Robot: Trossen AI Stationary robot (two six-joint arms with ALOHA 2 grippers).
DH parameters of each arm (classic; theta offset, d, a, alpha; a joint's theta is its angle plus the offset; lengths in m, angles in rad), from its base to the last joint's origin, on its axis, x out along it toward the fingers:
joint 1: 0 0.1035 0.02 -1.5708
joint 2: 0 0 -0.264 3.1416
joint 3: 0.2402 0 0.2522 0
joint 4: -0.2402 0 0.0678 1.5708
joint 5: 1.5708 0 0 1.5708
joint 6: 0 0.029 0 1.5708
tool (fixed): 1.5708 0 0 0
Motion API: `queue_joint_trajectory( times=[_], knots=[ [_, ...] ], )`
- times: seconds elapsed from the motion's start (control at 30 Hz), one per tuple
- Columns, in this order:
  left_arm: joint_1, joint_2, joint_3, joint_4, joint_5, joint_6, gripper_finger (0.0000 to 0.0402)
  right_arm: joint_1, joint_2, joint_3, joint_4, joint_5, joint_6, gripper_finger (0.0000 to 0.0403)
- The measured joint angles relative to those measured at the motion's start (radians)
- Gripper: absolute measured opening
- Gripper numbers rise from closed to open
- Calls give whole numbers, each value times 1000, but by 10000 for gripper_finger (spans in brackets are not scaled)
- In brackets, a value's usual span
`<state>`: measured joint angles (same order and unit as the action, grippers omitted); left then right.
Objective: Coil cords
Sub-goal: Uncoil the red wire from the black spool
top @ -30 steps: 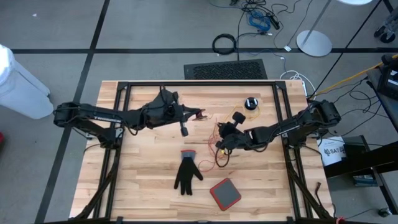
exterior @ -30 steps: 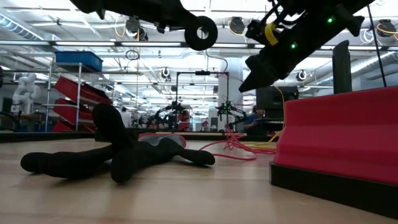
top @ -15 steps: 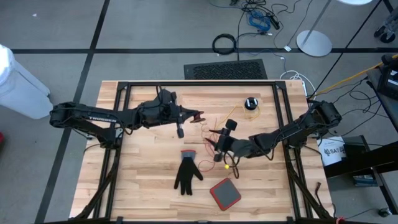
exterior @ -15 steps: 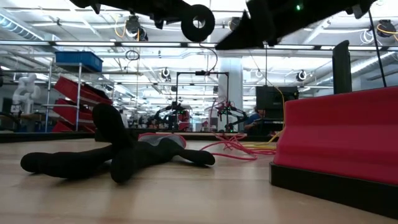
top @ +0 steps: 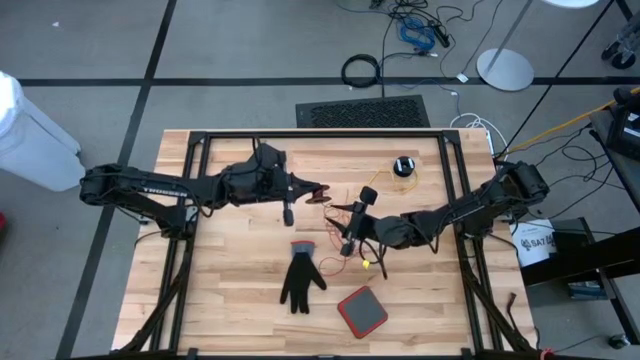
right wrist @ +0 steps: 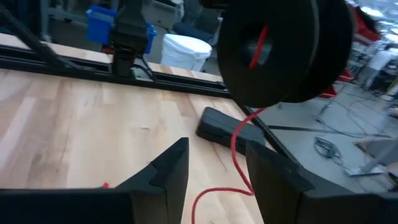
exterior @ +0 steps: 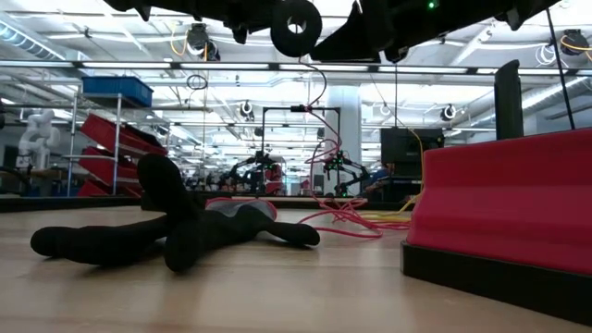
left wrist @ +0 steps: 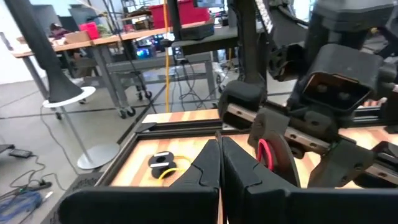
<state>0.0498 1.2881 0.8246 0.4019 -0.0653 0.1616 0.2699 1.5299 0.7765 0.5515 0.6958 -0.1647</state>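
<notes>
Dangling red cord (exterior: pixel 319 88) (no legible writing)

- Black glove (top: pixel 301 279) lying flat on the wooden table (top: pixel 230 300), near the right gripper.
- Red square pad (top: pixel 362 311), just beside the glove, farther from both grippers.

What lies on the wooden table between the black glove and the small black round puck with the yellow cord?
In the high view, between black glove and black puck lie tangled thin red cord and the right hand.
</notes>
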Motion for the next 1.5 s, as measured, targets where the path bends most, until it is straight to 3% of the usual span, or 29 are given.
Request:
queue_joint_trajectory(
  times=[0.43,1.0,1.27,1.5],
  knots=[
    [0,1,0,13,65,-50,0,-48,5,0,-4,-44,43,141],
    [-2,1,0,32,150,-52,0,-78,23,0,-8,-87,71,76],
    [-5,1,0,-2,149,-50,0,-83,54,0,0,-98,67,7],
    [15,1,0,-167,53,49,0,-56,45,0,-33,15,85,1]
  ],
)
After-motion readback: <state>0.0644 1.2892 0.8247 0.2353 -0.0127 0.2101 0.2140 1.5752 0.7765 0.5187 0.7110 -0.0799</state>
